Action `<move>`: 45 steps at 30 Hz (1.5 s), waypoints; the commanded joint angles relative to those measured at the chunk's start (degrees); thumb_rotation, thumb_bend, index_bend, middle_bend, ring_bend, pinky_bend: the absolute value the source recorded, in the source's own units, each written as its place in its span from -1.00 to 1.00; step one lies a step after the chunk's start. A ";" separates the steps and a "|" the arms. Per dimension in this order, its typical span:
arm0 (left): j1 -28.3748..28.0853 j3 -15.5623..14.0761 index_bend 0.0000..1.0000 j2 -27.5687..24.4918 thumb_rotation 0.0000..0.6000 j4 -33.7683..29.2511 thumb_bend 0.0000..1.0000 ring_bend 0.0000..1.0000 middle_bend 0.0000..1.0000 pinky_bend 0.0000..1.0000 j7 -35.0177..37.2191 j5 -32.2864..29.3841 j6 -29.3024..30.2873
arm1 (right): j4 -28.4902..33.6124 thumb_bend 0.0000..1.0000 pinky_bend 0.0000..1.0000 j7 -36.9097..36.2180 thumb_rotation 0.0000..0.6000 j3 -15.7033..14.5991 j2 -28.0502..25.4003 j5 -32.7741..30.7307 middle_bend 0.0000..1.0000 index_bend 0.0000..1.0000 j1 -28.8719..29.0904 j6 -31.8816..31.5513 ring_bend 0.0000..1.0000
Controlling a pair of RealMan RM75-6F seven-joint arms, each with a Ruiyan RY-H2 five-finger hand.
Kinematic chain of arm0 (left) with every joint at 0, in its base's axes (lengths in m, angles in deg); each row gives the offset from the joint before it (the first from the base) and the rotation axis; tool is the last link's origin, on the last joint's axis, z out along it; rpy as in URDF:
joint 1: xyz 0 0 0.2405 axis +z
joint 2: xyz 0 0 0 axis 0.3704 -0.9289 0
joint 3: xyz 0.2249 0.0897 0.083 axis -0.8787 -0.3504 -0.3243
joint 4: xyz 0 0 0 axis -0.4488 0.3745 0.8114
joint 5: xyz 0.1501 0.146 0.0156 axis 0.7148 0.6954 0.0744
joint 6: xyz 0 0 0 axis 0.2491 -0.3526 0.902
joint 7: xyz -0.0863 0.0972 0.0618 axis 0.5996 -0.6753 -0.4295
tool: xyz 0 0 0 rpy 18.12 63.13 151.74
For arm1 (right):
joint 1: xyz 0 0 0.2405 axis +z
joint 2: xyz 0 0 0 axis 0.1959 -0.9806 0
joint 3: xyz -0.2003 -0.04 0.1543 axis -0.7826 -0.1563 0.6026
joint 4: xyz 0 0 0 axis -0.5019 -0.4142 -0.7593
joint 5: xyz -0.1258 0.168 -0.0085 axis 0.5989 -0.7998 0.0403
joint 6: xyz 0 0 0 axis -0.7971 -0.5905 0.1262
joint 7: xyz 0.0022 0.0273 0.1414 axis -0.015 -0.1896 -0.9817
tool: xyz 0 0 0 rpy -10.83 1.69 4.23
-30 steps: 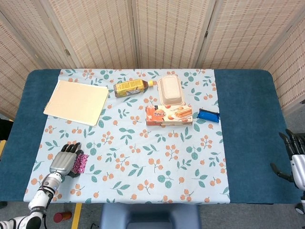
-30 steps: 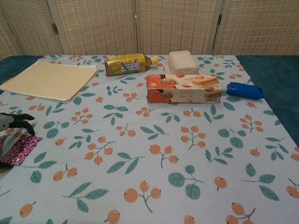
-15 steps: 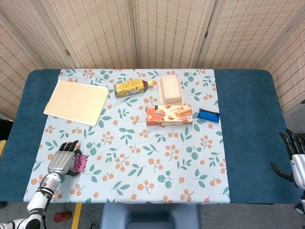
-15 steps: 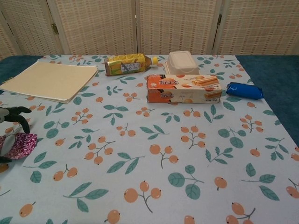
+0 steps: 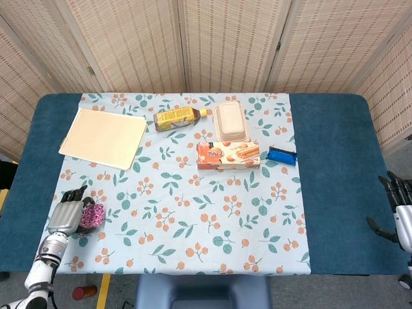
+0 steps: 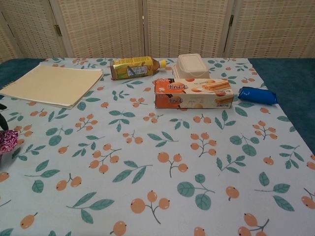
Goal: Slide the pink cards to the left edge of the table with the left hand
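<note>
The pink cards [image 5: 92,215] are a small patterned magenta pack held in my left hand just above the floral cloth near the table's front left; the chest view shows only a corner of the pink cards [image 6: 7,140] at its left border. My left hand [image 5: 67,213] is upright just above the cloth with its fingers stretched forward, just left of the pack and leaving it in view. A dark fingertip [image 6: 2,123] of that hand peeks in at the chest view's left edge. My right hand [image 5: 398,209] hangs off the table's right side, fingers apart and holding nothing.
A cream notebook [image 5: 103,137] lies at the back left. Further back stand a lying tea bottle [image 5: 175,118], a beige lidded container [image 5: 231,121], an orange biscuit box [image 5: 228,155] and a blue packet [image 5: 281,155]. Bare blue table [image 5: 29,193] borders the cloth on the left.
My left hand has moved leftward across the cloth, carrying the pink cards with it. In the chest view both have nearly left the frame. The right hand has stayed still.
</note>
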 commanded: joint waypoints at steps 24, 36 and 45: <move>1.26 0.55 -0.35 0.48 1.00 0.86 -0.51 -1.00 -1.00 -1.00 -0.35 -7.10 -1.02 | -0.31 -0.42 -1.00 -0.18 1.00 -0.10 0.12 -0.41 -0.93 -0.93 0.37 0.79 -1.00; 0.86 0.47 -0.42 0.54 1.00 0.87 -0.51 -1.00 -1.00 -1.00 -0.56 -8.62 -1.88 | 0.03 -0.42 -1.00 0.07 1.00 -0.14 0.09 -0.35 -0.93 -0.93 0.53 0.95 -1.00; 0.72 0.22 -0.47 0.23 1.00 0.20 -0.51 -1.00 -1.00 -1.00 -0.70 -9.21 -2.05 | 0.12 -0.42 -1.00 0.16 1.00 -0.18 0.05 -0.42 -0.93 -0.93 0.47 0.89 -1.00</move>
